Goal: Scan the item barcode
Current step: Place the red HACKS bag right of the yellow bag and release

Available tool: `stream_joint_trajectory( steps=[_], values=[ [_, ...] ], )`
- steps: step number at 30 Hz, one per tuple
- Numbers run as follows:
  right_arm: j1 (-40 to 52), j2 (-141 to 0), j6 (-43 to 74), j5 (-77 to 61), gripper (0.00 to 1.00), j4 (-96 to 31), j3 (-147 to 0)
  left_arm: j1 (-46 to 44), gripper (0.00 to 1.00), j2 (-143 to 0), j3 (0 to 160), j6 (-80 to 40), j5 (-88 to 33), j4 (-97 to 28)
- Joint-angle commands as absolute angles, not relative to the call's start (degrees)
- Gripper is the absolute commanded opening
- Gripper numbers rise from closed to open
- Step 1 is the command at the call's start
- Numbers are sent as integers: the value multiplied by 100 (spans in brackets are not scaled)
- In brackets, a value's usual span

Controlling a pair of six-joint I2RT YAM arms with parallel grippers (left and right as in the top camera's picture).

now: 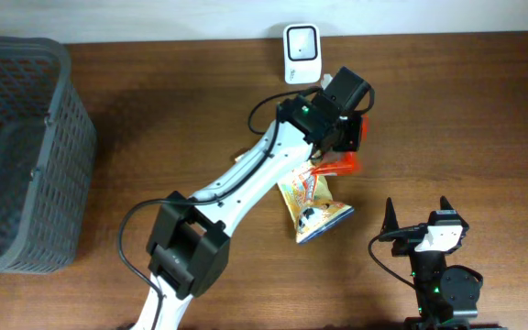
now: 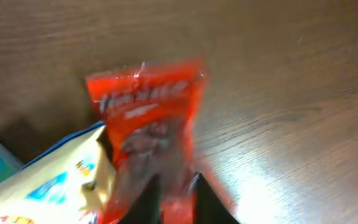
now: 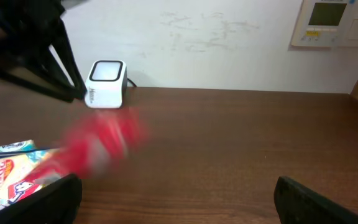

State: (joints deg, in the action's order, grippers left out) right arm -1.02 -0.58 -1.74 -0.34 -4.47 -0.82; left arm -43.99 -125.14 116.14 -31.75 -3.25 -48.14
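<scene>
Reaching diagonally across the worktop (image 1: 484,110) from its base at the near left edge, the left arm (image 1: 255,174) is stretched out almost fully, with its wrist just in front of the white barcode scanner (image 1: 301,53) at the back wall. The left tool (image 2: 176,198) points down at the wood. The red packet is in the air just below its two dark fingers (image 2: 146,202). The wrist view is smeared, but the tool has let go of the packet.

The right arm is parked at the near right corner, its right tool (image 1: 418,209) spread wide and holding nothing.

Red packet: glossy red film with white lettering across the top and a darker picture below, all blurred. It is in the air under the left wrist, just in front of the scanner and slightly to its right. No barcode is legible. Its near end appears to overlap the upper end of a yellow snack bag (image 1: 314,209), which lies flat on the worktop. A dark mesh basket (image 1: 26,156) stands at the far left, well apart.
</scene>
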Motion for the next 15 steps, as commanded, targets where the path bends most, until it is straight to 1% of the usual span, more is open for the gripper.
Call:
stream_joint_trajectory(
  steps=[1, 3, 6, 9, 11, 13, 15],
  values=[
    [-71, -21, -167, -43, 98, -454, -32, -4521, 36, -12650, 11644, -3116, -274, -4772],
    [-71, -21, -167, -45, 98, -454, -32, -4508, 38, -12619, 11736, -3109, -274, -4831],
    [-71, -21, -167, -43, 98, -454, -32, -4399, 41, -12486, 12001, -2792, -263, -5070],
    [-71, -21, -167, -45, 98, -454, -32, -4088, 46, -12134, 12302, -2687, 132, -5839],
    [-71, -21, -167, -43, 98, -454, -32, -3892, 61, -12016, 12307, -2687, 429, -6331],
    [-71, -21, -167, -45, 98, -454, -32, -3691, 61, -12040, 12298, -2687, 587, -6899],
    [-71, -21, -167, -43, 98, -454, -32, -3459, 63, -12136, 12285, -2689, 561, -7426]
  ],
)
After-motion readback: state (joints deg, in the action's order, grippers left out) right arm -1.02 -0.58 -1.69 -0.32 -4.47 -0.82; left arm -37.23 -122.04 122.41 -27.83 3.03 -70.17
